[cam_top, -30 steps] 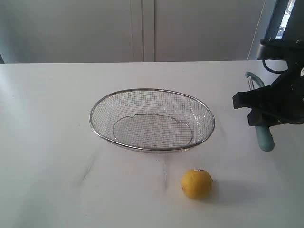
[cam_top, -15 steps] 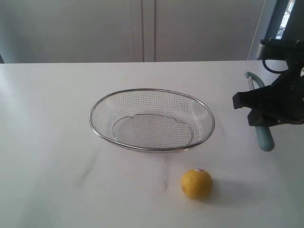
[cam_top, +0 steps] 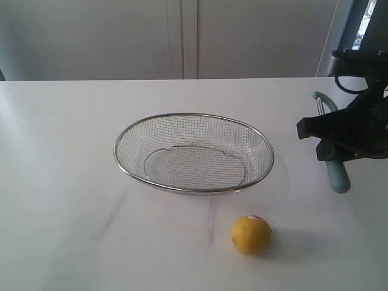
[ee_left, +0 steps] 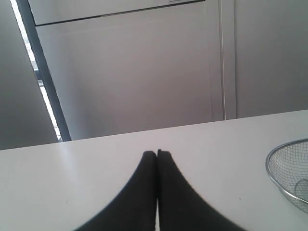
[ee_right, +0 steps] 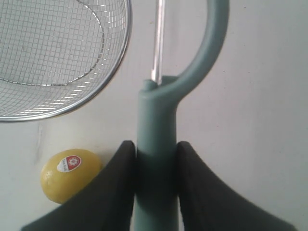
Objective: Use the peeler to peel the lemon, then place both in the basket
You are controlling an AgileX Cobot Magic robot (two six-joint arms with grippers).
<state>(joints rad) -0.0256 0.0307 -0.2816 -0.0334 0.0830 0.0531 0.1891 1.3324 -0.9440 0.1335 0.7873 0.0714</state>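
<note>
The yellow lemon [cam_top: 251, 234] with a small sticker sits on the white table in front of the wire-mesh basket [cam_top: 194, 153]. At the right, my right gripper [cam_top: 332, 159] is shut on the teal handle of the peeler [cam_top: 337, 176], whose looped head [cam_top: 322, 100] points away. In the right wrist view both fingers press the peeler [ee_right: 156, 159] handle, with the lemon [ee_right: 70, 174] and the basket [ee_right: 62, 57] beyond. My left gripper [ee_left: 157, 153] is shut on nothing above bare table, with the basket [ee_left: 290, 172] rim off to one side; it is outside the exterior view.
The white table [cam_top: 73, 182] stretches wide to the left of the basket. A pale cabinet wall [cam_top: 182, 36] stands behind the table's far edge. A dark arm mount [cam_top: 357, 60] rises at the right.
</note>
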